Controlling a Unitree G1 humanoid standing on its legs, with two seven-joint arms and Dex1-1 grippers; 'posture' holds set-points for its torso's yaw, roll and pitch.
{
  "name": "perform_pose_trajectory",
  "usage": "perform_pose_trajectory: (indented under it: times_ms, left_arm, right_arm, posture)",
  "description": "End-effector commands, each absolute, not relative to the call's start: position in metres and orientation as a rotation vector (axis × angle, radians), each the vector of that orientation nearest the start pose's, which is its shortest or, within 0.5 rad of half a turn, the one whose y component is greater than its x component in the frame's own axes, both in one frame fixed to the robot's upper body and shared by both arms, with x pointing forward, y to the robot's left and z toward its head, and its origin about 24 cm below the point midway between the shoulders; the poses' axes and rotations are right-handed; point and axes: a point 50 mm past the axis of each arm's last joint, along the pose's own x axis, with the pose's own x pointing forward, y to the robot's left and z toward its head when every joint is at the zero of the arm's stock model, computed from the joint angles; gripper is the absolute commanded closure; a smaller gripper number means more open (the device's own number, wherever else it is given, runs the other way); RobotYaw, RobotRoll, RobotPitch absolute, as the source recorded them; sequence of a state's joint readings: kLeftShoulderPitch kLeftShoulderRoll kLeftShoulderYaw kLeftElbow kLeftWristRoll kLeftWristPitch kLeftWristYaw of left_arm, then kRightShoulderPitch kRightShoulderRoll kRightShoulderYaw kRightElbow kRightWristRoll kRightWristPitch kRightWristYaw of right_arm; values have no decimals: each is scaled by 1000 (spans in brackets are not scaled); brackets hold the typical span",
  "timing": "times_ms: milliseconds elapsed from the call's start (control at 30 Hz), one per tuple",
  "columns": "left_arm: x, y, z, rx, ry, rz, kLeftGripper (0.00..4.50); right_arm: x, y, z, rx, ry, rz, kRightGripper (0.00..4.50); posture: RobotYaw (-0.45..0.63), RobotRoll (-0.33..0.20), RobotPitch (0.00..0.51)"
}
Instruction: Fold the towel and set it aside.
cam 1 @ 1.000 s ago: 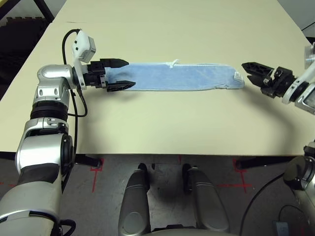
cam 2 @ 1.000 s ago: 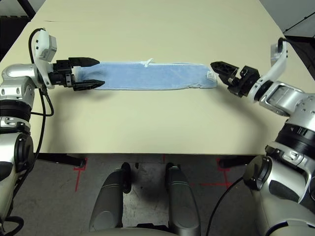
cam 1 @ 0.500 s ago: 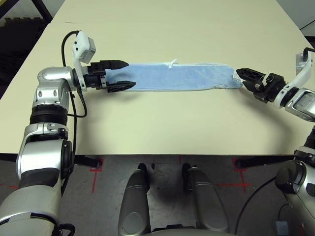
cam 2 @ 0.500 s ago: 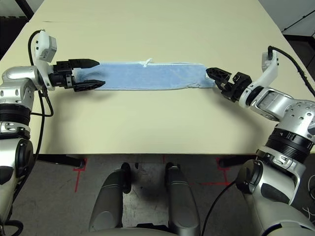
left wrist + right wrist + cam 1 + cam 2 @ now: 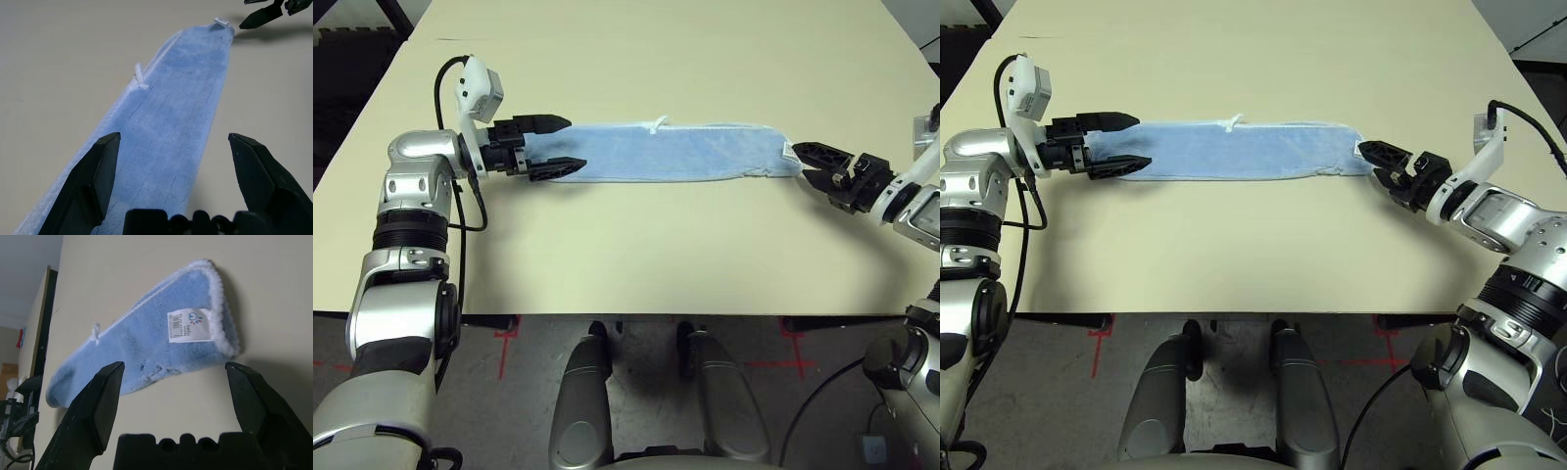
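I'm seeing the blue towel [image 5: 671, 152] lying folded lengthwise on the table [image 5: 636, 255]; L gripper [image 5: 553, 144] gaping astride its end, R gripper [image 5: 818, 164] gaping just beside the other end.

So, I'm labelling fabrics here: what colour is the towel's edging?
White, trimming the light blue towel; the right wrist view shows it best.
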State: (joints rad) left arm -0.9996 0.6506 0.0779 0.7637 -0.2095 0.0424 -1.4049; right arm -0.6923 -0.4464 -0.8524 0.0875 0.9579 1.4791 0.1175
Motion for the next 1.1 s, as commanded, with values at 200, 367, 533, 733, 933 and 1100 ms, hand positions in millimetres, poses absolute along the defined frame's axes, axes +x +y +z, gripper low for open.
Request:
perform_pose_trajectory:
  times_ms: [200, 367, 533, 733, 933, 1100]
  left_arm:
    - [356, 235, 228, 379, -56, -1125, 23]
    - [355, 236, 225, 379, -55, -1123, 23]
    - [355, 239, 222, 376, -49, -1113, 23]
    - [356, 248, 221, 370, -34, -1089, 23]
    - [356, 261, 220, 368, -28, -1060, 23]
    - [355, 269, 210, 372, -33, -1024, 23]
  right_arm:
    - [274, -279, 174, 836, 310, 302, 10]
    - [282, -272, 161, 884, 302, 270, 10]
    - [298, -264, 153, 927, 282, 251, 10]
    - [320, -254, 155, 935, 270, 268, 10]
    - [329, -246, 161, 909, 283, 306, 10]
    - [321, -248, 166, 868, 306, 326, 10]
  posture:
    - [-121, 0, 371]
    - [-109, 0, 371]
    - [-99, 0, 368]
    - [-79, 0, 365]
    - [-66, 0, 359]
    - [-64, 0, 355]
